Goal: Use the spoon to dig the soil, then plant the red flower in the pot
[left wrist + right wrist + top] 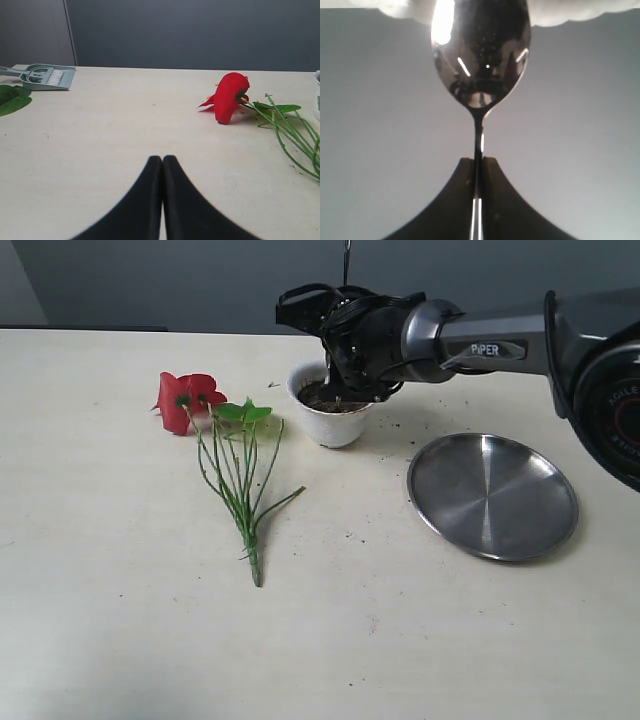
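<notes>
I'm looking at a pale cream tabletop [120, 630] under a grey-blue wall [150, 280], with dark crumbs [396, 426] scattered near the pot [335, 428]. My right gripper [478, 162] pinches the spoon [480, 55] by its handle, the bowl at the pot's scalloped rim. The soil [322, 397] sits inside the pot. The red flower [188, 400] lies flat at the pot's 9 o'clock and the steel plate [492, 495] at its 4 o'clock. My left gripper [162, 161] is closed on nothing.
</notes>
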